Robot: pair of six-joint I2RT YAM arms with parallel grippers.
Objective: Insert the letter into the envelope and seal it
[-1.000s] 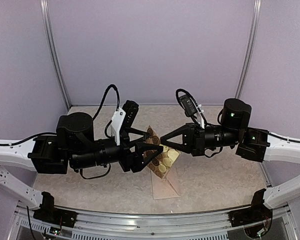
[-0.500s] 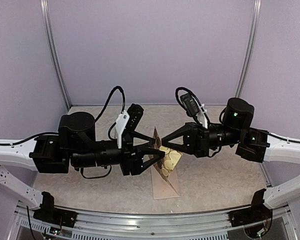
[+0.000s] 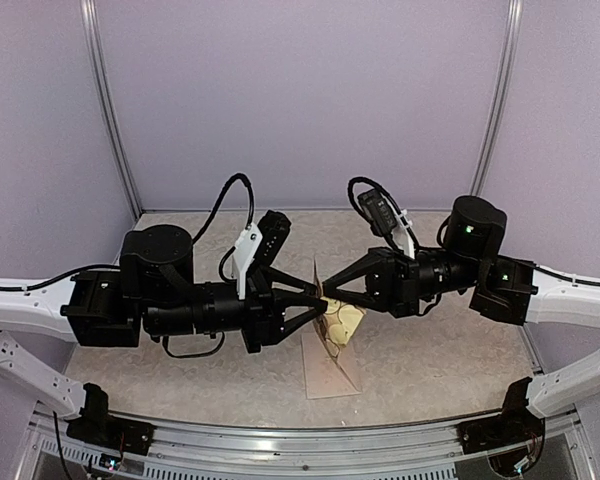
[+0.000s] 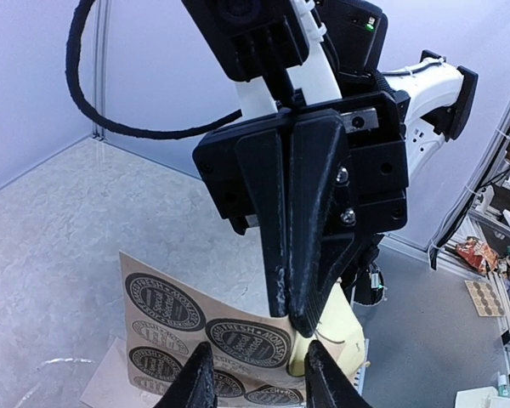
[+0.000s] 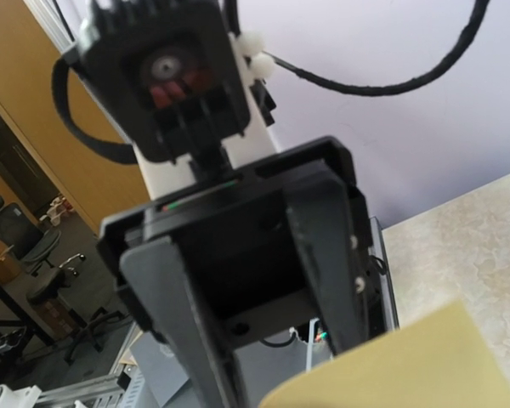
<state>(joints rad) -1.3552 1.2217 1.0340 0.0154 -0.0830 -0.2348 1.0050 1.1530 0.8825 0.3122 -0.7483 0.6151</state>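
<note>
Sticker sheet [image 3: 342,322] now steeper; envelope [image 3: 332,378] flat below R gripper [image 4: 297,327] (pinching sheet), top hidden from me; L gripper [image 4: 261,350] slightly agape.

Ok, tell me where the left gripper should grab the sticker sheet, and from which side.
Take the bare upper edge of the sticker sheet, away from where the right gripper pinches it. The sheet hangs with its printed face toward the left gripper, so a face-on approach would probably only push it. Coming edge-on from above, one finger on each face, looks best.
</note>
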